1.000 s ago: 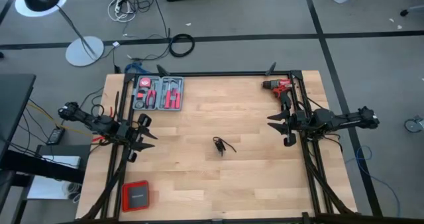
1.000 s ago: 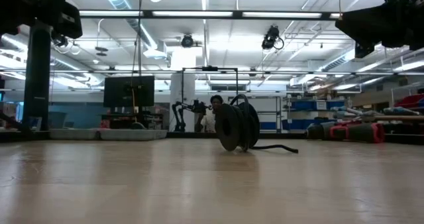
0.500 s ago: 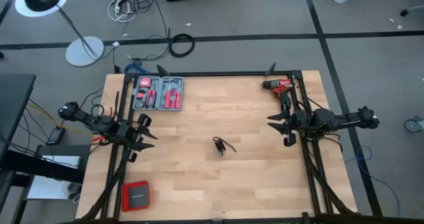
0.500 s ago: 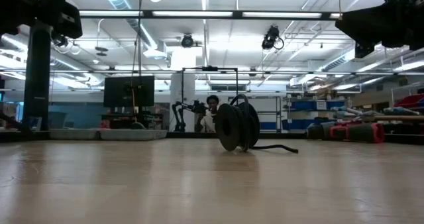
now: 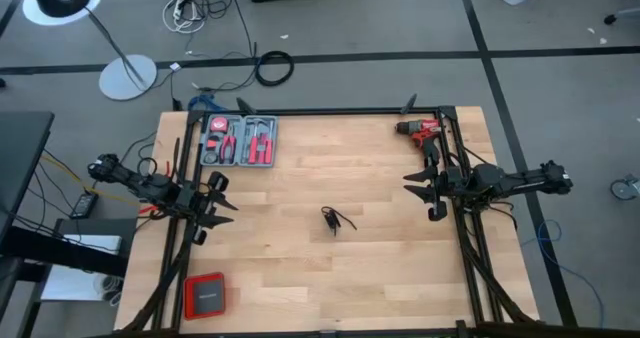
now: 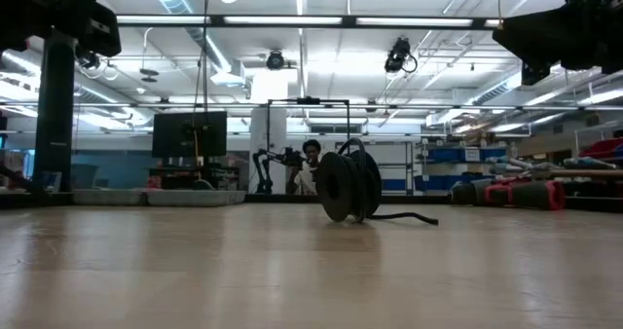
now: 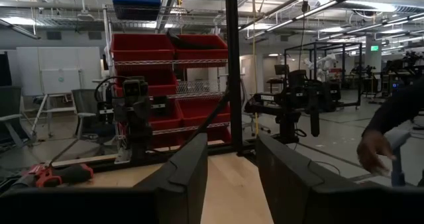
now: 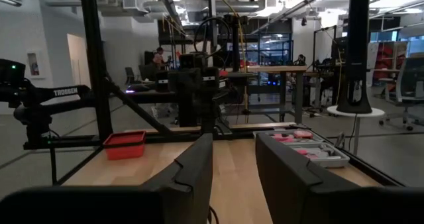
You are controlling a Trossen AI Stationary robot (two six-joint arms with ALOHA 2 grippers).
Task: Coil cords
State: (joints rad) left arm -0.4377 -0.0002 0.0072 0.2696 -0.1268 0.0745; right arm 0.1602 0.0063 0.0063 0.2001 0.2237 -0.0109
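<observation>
1. Your cord [image 5: 335,219] lies bundled near the middle of the bench [image 5: 330,268], a small black loop with one short tail running out across the wood toward the right edge. In the low view the cord [image 6: 352,186] stands on edge as a tight ring, its tail flat on the surface.
2. Your left gripper [image 5: 212,206] sits at the left edge of the bench, pointing inward, well apart from the cord. Its fingers [image 7: 189,174] are spread with a clear gap between them and nothing in that gap, so it is released.
3. Your right gripper [image 5: 428,190] sits at the right edge, also pointing inward and well apart from the cord. Its fingers [image 8: 192,171] stand parted with bare wood showing between them; it grasps nothing.
4. The cord rests between the two grippers, a little nearer the front edge than either of them, touching neither.
5. A red drill [image 5: 420,129] lies at the far right corner, just behind your right arm.
6. An open tool case [image 5: 238,140] with red-handled tools sits near the far left corner.
7. A red box [image 5: 205,296] rests at the near left corner.
8. On the floor beyond the far edge lies a thicker black cable ring [image 5: 274,68].
9. A person's hand [image 7: 372,151] shows in the room beyond the bench in the left wrist view.
</observation>
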